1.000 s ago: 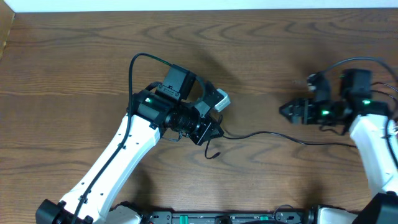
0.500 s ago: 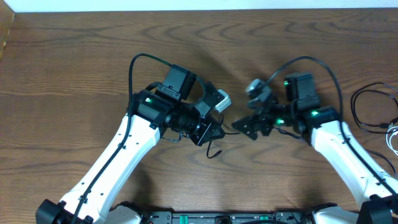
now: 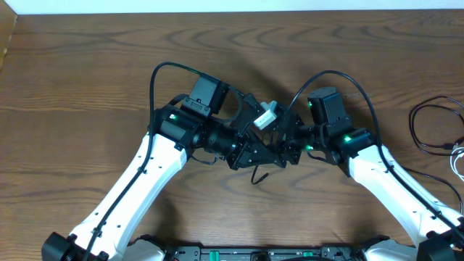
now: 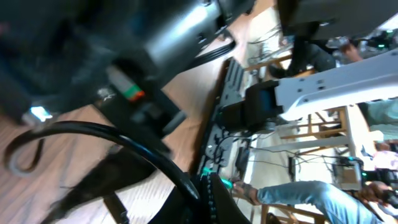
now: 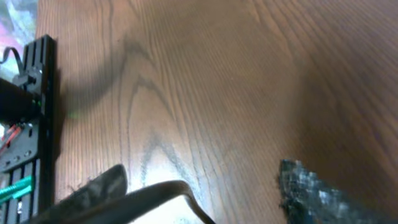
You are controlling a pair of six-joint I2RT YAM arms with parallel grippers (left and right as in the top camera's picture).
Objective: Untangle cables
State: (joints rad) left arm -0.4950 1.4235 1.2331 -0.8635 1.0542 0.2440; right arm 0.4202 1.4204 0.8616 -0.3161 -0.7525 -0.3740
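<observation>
While both arms crowd together over the middle of the table (image 3: 87, 65), the untangling looks only partway done. See the black cable (image 3: 253, 177): one thin curl just below the left gripper (image 3: 262, 154) and right gripper (image 3: 286, 151), more loops out by the right edge, near the white cable (image 3: 457, 161). Spread or pinching? The left gripper is shut and the right one spread wide, though the wrist views are blurred. Whether the cords cross there is too small to judge.

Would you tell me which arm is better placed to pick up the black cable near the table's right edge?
Right, probably. The black cable lies on that side; the right claw is nearer, and the left claw would have to cross it.
</observation>
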